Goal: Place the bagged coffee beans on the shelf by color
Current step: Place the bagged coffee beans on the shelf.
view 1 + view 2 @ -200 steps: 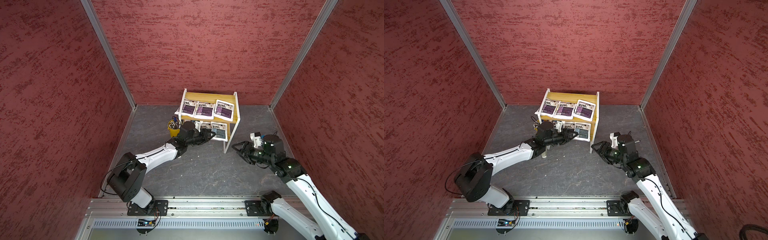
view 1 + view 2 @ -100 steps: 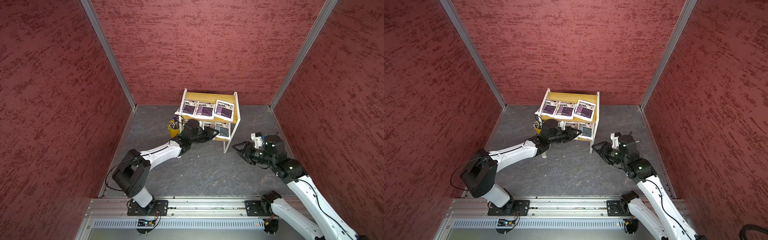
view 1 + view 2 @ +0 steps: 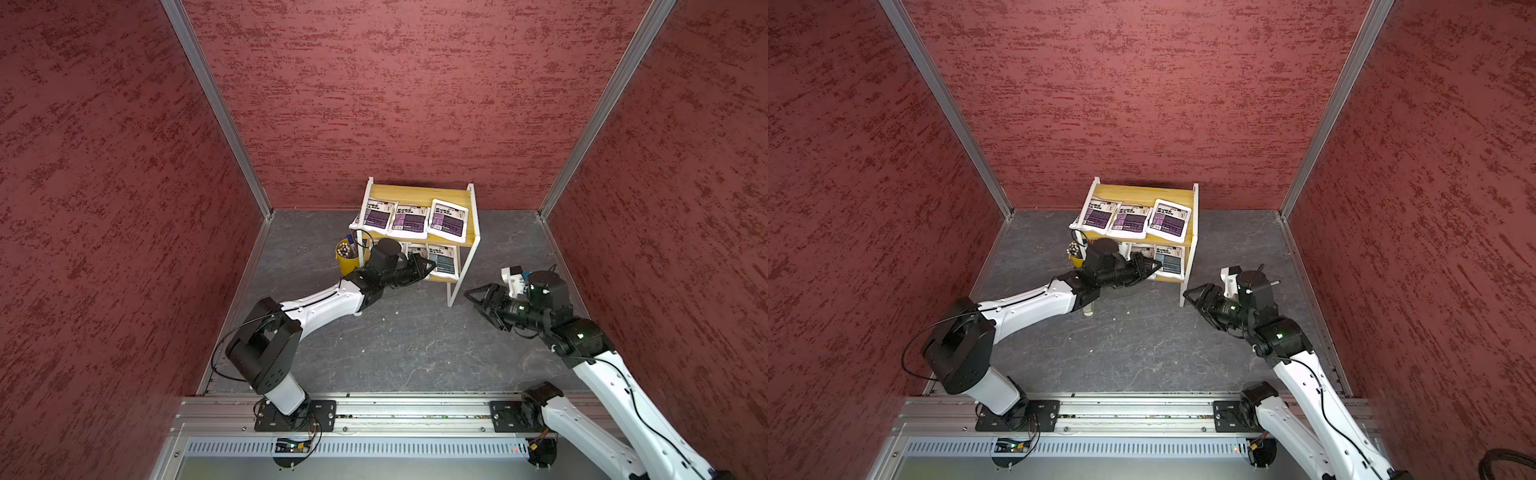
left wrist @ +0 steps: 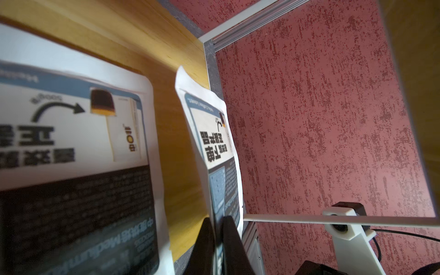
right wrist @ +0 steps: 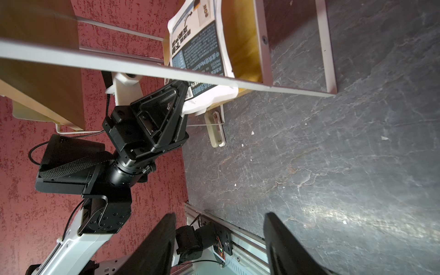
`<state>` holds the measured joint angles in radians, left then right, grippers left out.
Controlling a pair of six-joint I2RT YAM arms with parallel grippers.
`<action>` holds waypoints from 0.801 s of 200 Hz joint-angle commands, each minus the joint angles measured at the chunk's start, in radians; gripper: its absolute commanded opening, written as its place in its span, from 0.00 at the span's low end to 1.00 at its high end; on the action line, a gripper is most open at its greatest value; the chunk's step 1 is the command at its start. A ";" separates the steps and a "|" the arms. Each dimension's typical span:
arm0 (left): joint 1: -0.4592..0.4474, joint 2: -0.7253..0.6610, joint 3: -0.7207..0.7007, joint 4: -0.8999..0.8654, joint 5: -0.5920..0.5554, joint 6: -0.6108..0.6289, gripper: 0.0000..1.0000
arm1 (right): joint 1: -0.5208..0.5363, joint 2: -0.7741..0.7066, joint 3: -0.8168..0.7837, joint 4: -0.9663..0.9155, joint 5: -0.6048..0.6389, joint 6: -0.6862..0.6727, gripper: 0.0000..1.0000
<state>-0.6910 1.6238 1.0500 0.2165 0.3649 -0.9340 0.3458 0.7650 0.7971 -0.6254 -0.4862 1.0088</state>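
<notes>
While left gripper (image 4: pixel 217 221) clamps edge of grey-blue pouch (image 4: pixel 214 142), pouch stands tilted on shelf (image 3: pixel 415 193) lower tier, narrow gap to neighbour pouch (image 4: pixel 71 133). Three purple pouches (image 3: pixel 409 220) fill shelf upper tier. Right gripper (image 3: pixel 478 296), jaws apart, just beside shelf front leg; grey floor (image 3: pixel 415 345) spreads before shelf.

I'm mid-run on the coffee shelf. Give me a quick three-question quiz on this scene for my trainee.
1. True or false: the three purple-panel bags lie on the upper tier of the shelf.
2. Pick one: the left tool is A) open and empty, B) shut on a grey-blue bag, C) shut on a purple-panel bag.
3. Fill in: the right tool is ____ and holds nothing.
Key: 1 true; 2 B; 3 open.
</notes>
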 commanded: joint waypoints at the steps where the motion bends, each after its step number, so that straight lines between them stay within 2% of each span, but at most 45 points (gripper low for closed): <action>1: 0.001 0.032 0.033 0.006 -0.002 0.008 0.07 | -0.011 -0.009 -0.011 0.018 -0.012 -0.010 0.63; 94: -0.001 0.075 0.082 -0.028 -0.003 0.006 0.08 | -0.016 -0.015 -0.020 0.018 -0.025 -0.012 0.63; 106: -0.001 0.077 0.087 -0.039 -0.003 0.007 0.10 | -0.016 -0.015 -0.021 0.019 -0.026 -0.012 0.63; 122: -0.001 0.079 0.090 -0.049 -0.003 0.008 0.21 | -0.018 -0.015 -0.021 0.019 -0.028 -0.013 0.63; 160: 0.000 0.082 0.091 -0.063 0.003 0.008 0.28 | -0.020 -0.015 -0.021 0.022 -0.031 -0.010 0.63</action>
<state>-0.6933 1.6852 1.1194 0.1787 0.3614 -0.9337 0.3386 0.7605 0.7860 -0.6250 -0.5053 1.0088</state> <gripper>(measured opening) 0.259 0.632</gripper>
